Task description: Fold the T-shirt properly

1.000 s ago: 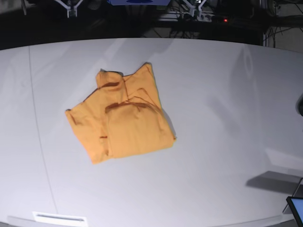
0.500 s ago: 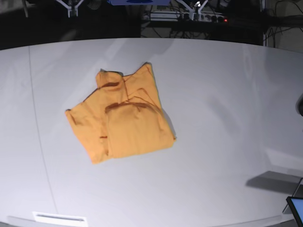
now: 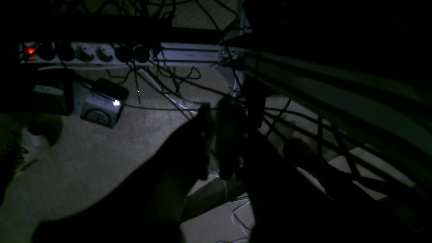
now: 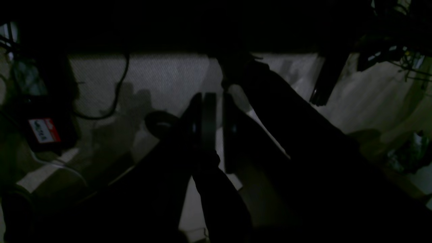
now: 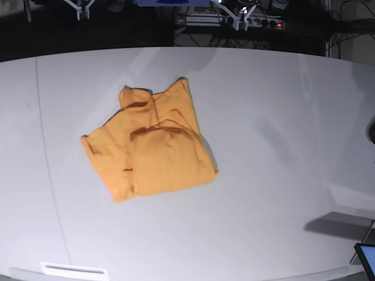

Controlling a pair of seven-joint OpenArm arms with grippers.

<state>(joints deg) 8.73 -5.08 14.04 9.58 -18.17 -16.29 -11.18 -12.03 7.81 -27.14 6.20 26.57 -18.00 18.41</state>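
Left wrist: pincer (image 3: 217,135) barely parted, nothing between its tips, aimed at floor and power strip (image 3: 91,54).
Right wrist: pincer (image 4: 219,131) likewise a slit apart, gripping nothing.
Base: T-shirt (image 5: 170,158) on the counter (image 5: 269,222), bunched and part-folded; both pincers off the far edge, presumably to leave it untouched.

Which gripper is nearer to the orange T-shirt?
Probably the right: right gripper hangs past the table edge, roughly behind the T-shirt; left gripper hangs beyond that edge, off to one side.
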